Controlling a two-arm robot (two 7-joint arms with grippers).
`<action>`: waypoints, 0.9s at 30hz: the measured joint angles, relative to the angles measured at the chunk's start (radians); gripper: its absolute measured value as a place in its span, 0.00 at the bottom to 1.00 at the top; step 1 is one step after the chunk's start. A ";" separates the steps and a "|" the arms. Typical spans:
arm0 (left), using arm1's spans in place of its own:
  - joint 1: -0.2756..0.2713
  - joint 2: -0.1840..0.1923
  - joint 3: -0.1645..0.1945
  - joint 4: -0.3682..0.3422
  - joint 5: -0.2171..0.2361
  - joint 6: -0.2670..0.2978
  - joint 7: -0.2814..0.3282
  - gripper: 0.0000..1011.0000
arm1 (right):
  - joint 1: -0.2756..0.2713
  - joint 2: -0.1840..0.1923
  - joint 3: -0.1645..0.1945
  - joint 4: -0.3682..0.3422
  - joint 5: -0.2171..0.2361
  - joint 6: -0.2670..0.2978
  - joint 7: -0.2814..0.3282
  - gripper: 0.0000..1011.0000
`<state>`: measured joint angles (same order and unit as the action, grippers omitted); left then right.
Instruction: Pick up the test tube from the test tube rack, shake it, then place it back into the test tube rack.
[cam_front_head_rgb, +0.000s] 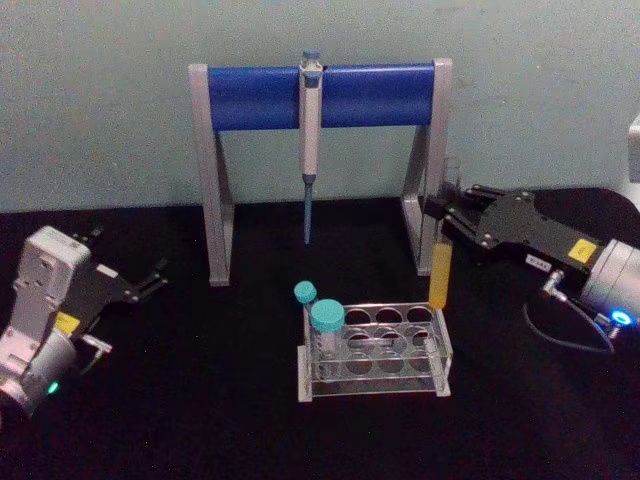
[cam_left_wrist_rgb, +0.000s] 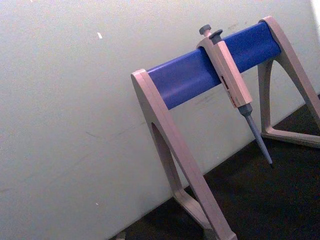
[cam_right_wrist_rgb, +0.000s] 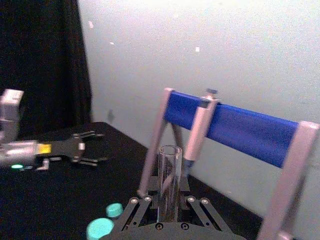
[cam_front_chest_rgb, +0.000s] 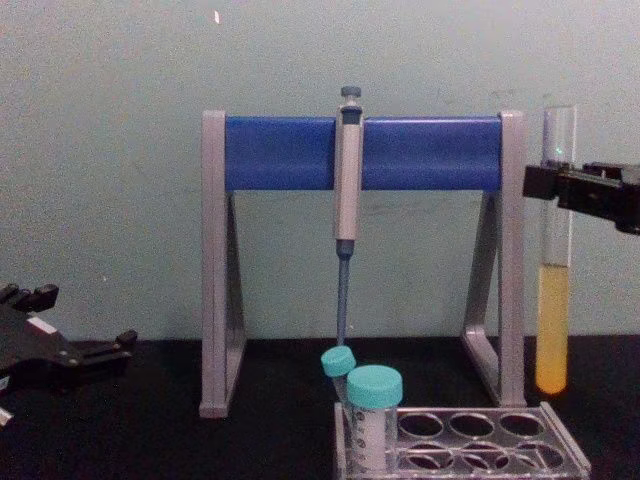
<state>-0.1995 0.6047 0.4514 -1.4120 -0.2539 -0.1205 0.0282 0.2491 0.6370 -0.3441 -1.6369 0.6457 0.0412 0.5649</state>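
- Test tube (cam_front_head_rgb: 441, 265), upright, right of centre, just above test tube rack (cam_front_head_rgb: 370, 391).
- Right claw (cam_front_head_rgb: 445, 215) grasping its upper part.
- Left claw (cam_front_head_rgb: 152, 280) released, at middle left.

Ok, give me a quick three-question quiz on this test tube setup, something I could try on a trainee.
1. True or false: the right gripper holds the test tube upright.
2. How many teal-capped tubes stand in the test tube rack? A) one B) two C) four
3. Fill in: the left gripper sits well away from the rack with its fingers ____.

Key: 1 true; 2 B; 3 open.
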 joint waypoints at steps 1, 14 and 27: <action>0.000 0.000 0.000 0.000 0.000 0.000 0.000 0.99 | 0.002 -0.003 0.001 0.004 -0.007 -0.002 -0.016 0.23; 0.000 0.000 0.000 0.000 0.000 0.000 0.000 0.99 | 0.040 -0.116 -0.004 0.073 -0.073 -0.036 -0.124 0.23; 0.000 0.000 0.000 0.000 0.000 0.000 0.000 0.99 | 0.068 -0.156 -0.037 0.110 -0.019 -0.036 -0.014 0.23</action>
<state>-0.1995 0.6047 0.4514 -1.4120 -0.2539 -0.1205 0.0283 0.3170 0.4811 -0.3813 -1.5270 0.6265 0.0050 0.5506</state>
